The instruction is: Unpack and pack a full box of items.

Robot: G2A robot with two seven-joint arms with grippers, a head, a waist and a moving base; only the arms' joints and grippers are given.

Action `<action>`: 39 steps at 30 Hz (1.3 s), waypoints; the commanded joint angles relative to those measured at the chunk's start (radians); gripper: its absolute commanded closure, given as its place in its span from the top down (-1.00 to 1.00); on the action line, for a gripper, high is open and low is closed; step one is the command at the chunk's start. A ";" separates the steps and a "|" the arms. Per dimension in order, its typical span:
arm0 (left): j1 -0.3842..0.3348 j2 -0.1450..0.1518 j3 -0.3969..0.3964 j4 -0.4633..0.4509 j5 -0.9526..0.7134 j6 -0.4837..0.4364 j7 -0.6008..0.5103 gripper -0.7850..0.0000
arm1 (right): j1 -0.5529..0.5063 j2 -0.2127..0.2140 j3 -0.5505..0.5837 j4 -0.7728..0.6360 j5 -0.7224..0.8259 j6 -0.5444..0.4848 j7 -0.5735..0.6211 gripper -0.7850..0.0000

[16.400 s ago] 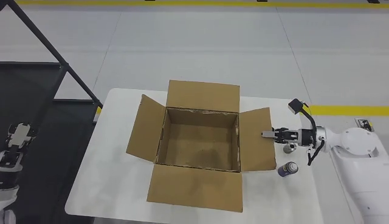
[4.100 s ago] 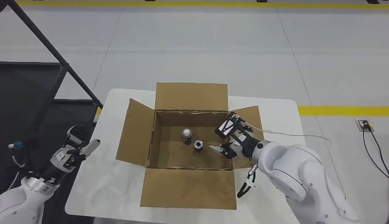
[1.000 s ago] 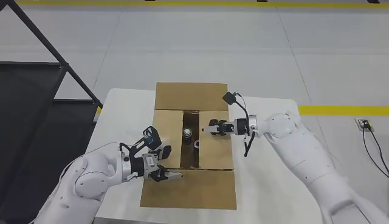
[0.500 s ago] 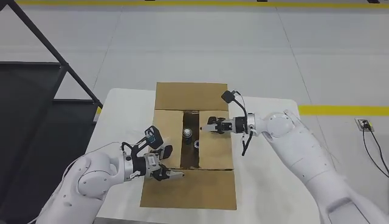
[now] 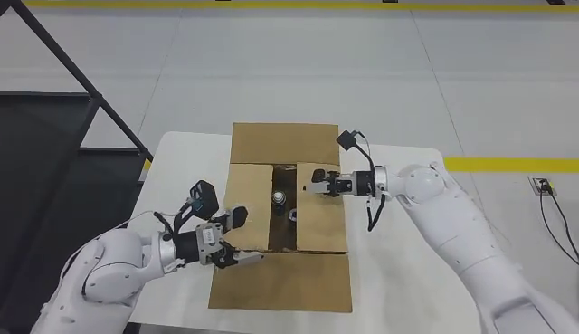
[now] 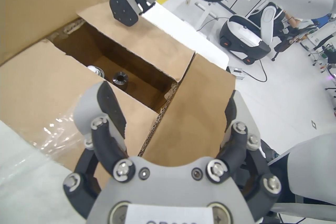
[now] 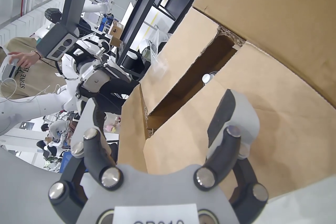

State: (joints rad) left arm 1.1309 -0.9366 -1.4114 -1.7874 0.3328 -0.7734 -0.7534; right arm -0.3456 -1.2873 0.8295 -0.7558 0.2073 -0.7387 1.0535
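Note:
The cardboard box [image 5: 288,284] stands in the middle of the white table. Both side flaps are folded inward, leaving a narrow gap between them. In that gap stand a small can [image 5: 280,198] [image 6: 95,70] and a dark metal ring [image 5: 293,213] [image 6: 120,78]. The can's top [image 7: 207,77] also shows through the gap. My left gripper [image 5: 242,237] [image 6: 170,109] is open at the left flap's near corner, holding nothing. My right gripper [image 5: 315,182] [image 7: 162,112] is open just above the right flap, close to its inner edge.
The far flap [image 5: 285,142] and near flap [image 5: 280,284] lie spread outward. Bare table [image 5: 398,271] lies right of the box, with a narrower strip on the left. A black frame post [image 5: 81,85] slants past the table's left corner. Clear film [image 6: 57,128] clings to the left flap.
My left arm has drawn back a little to the left, away from the near flap. My right gripper has shifted slightly to the right above its flap. Flaps and items are unmoved.

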 commanded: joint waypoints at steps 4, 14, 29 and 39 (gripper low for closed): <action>0.096 0.019 -0.230 -0.012 -0.075 0.011 0.117 1.00 | 0.002 0.007 0.006 -0.031 -0.020 -0.014 0.014 1.00; 0.273 0.030 -0.515 0.106 -0.157 0.182 0.239 1.00 | 0.000 0.048 -0.016 -0.153 -0.172 -0.027 0.001 1.00; 0.228 0.031 -0.408 0.118 -0.105 0.363 0.121 1.00 | -0.042 0.062 -0.004 -0.213 -0.244 0.000 -0.069 1.00; 0.075 0.037 -0.187 0.252 0.336 0.352 0.080 1.00 | -0.095 0.084 0.039 -0.247 -0.257 -0.047 -0.110 1.00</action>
State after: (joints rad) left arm 1.2137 -0.8993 -1.6181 -1.5529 0.6489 -0.4047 -0.6795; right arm -0.4365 -1.2047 0.8658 -1.0000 -0.0494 -0.7842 0.9445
